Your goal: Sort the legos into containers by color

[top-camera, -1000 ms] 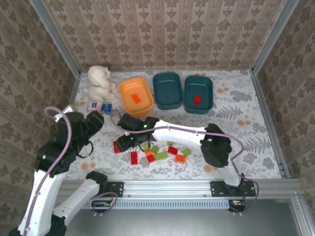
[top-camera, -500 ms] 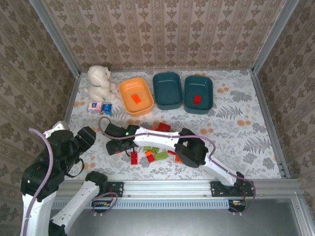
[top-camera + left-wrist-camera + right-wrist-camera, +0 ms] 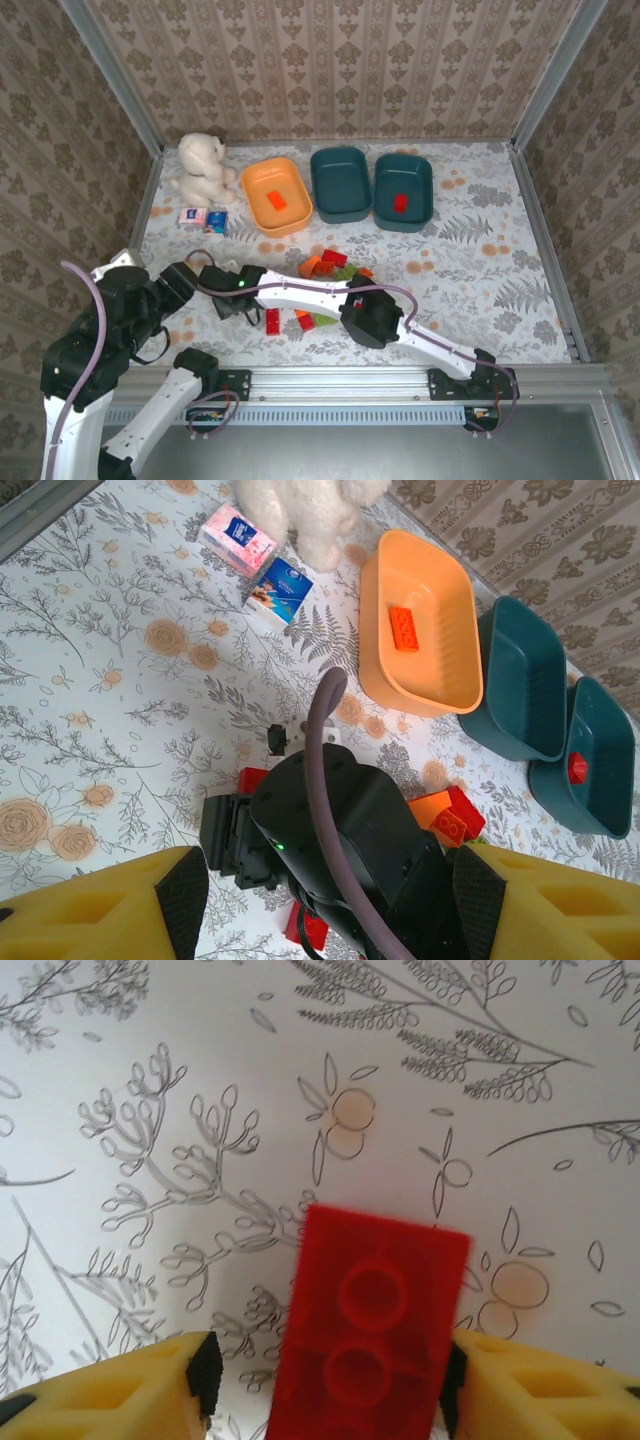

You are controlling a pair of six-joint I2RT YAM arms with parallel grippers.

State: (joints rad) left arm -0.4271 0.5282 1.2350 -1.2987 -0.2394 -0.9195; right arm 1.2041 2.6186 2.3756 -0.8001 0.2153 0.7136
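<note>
- Red hard-plastic lego brick point(image 3: 370, 1330), light and slick, lies on the floral bench point(image 3: 120, 1050) between the parted jaws of the right gripper point(image 3: 325, 1365).
- Pinching its flat long sides squarely looks safest.
- Jaws of the left gripper point(image 3: 320, 905) stand apart, empty.

Three rounded rectangular plastic tubs stand upright in a row at the far side of the table point(image 3: 480, 270): an orange tub point(image 3: 265, 185) holding one orange brick point(image 3: 277, 202), a dark teal middle tub point(image 3: 341, 185), and a dark teal right tub point(image 3: 405, 175) holding one red brick point(image 3: 400, 203). Small loose plastic bricks in red, orange and light green lie scattered nearer, among them a red loose brick point(image 3: 334, 258) and a light green loose brick point(image 3: 324, 319). A red flat-lying brick point(image 3: 370, 1310) shows two round marks on its upper face.
</note>
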